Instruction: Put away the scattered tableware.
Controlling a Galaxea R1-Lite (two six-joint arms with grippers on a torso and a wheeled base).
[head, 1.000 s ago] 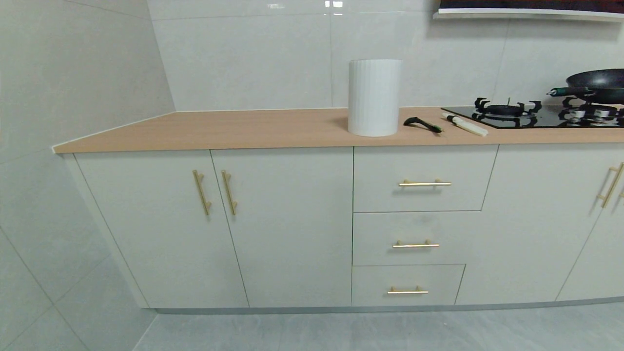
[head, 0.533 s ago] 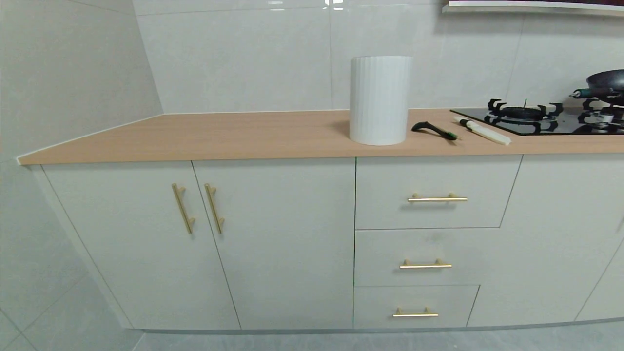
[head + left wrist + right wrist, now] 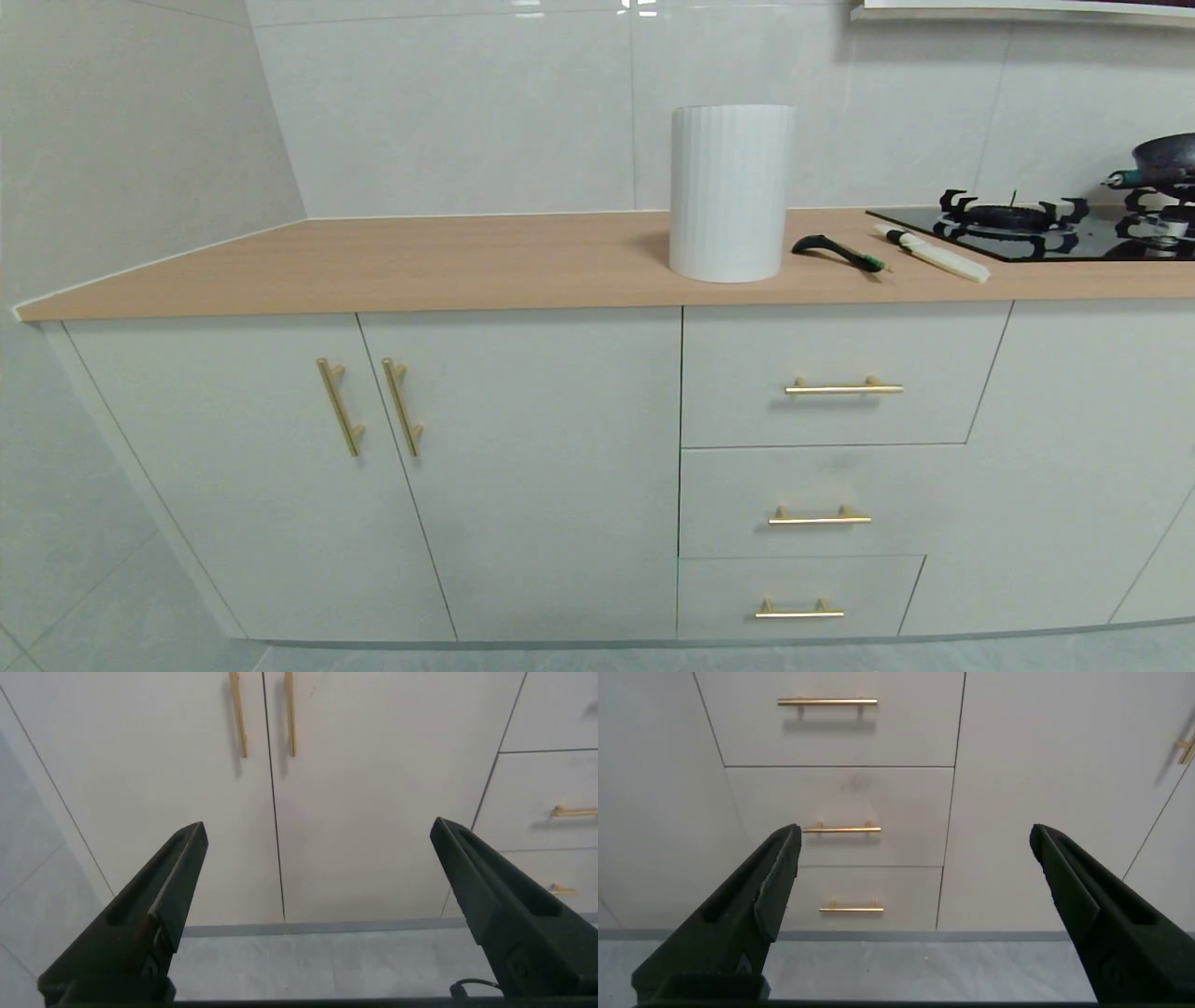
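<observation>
A black utensil with a green tip point(image 3: 837, 251) and a cream utensil point(image 3: 934, 254) lie on the table point(image 3: 420, 266), just right of a white ribbed holder point(image 3: 731, 191). The left tool point(image 3: 316, 840) and the right tool point(image 3: 915, 840) hang well below them, jaws wide apart and empty. They face the cabinet doors point(image 3: 374, 784) and the drawers point(image 3: 831, 793).
</observation>
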